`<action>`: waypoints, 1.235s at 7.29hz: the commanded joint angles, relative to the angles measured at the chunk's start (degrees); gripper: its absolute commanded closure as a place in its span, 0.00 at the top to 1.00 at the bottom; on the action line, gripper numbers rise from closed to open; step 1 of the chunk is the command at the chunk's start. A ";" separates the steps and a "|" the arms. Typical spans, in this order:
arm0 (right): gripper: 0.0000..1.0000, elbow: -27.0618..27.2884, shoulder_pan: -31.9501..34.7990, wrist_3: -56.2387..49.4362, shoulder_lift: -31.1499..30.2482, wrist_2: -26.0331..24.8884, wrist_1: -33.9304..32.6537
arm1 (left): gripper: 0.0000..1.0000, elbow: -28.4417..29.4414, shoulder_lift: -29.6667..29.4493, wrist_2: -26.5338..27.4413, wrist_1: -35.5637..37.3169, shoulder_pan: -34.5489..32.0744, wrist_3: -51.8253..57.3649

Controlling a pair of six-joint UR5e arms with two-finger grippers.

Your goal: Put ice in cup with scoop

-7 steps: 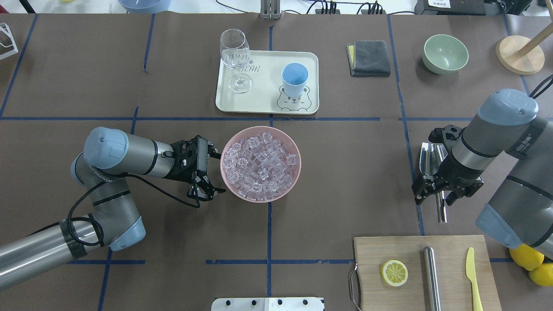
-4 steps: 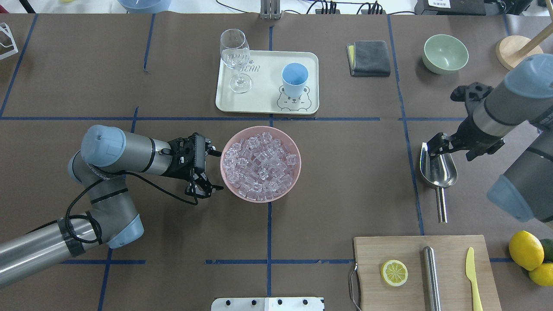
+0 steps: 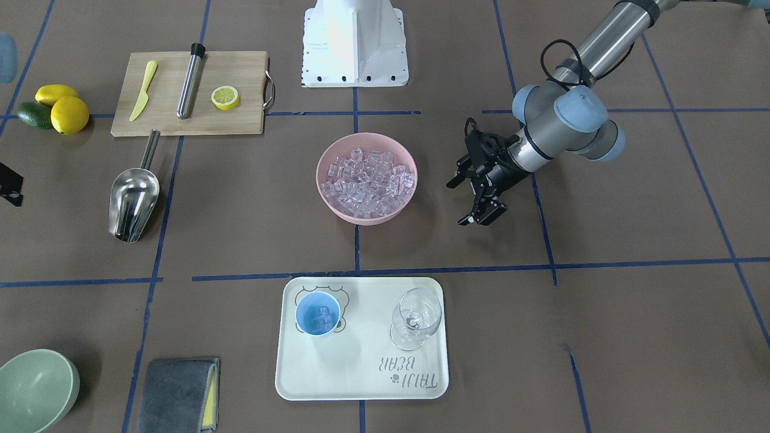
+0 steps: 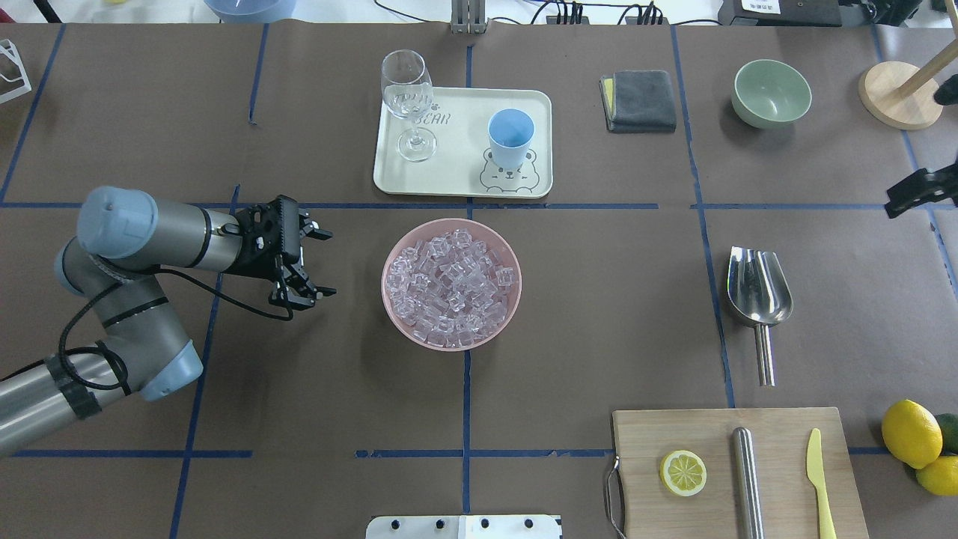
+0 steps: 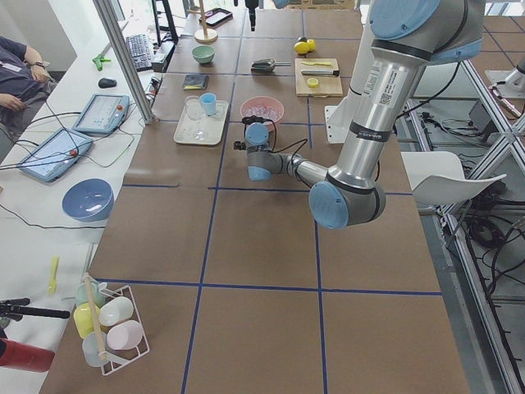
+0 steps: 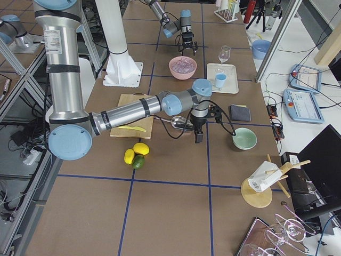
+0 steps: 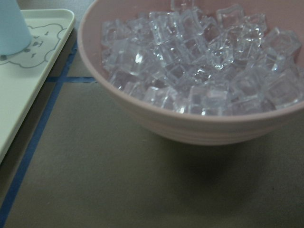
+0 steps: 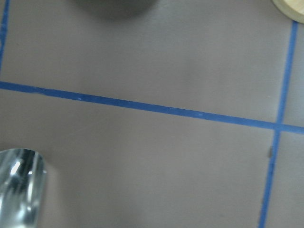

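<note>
The steel scoop (image 4: pixel 760 288) lies free on the table at the right, handle toward me; it also shows in the front view (image 3: pixel 132 201) and in the right wrist view (image 8: pixel 19 190). Ice (image 4: pixel 451 288) fills the pink bowl (image 4: pixel 391 299) at the centre. The light-blue cup (image 4: pixel 511 138) stands on the cream tray (image 4: pixel 456 180); the front view shows a few cubes inside the cup (image 3: pixel 319 316). My left gripper (image 4: pixel 329 263) is open and empty, left of the bowl and apart from it. My right gripper (image 4: pixel 919 148) is at the right edge, partly out of view, its jaws apart and empty.
A wine glass (image 4: pixel 408 97) stands on the tray beside the cup. A cutting board (image 4: pixel 673 434) holds a lemon slice, a steel cylinder and a yellow knife. A grey cloth (image 4: pixel 640 101), a green bowl (image 4: pixel 772 93) and lemons (image 4: pixel 909 434) lie at the right.
My right gripper let go of the scoop's handle, left it on the table and pulled away to the far right. My left gripper drew back left from the bowl.
</note>
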 commanded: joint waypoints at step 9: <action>1.00 -0.26 14.34 -13.69 -10.31 4.44 -0.42 | 1.00 -8.01 -2.66 3.55 22.78 -13.34 0.60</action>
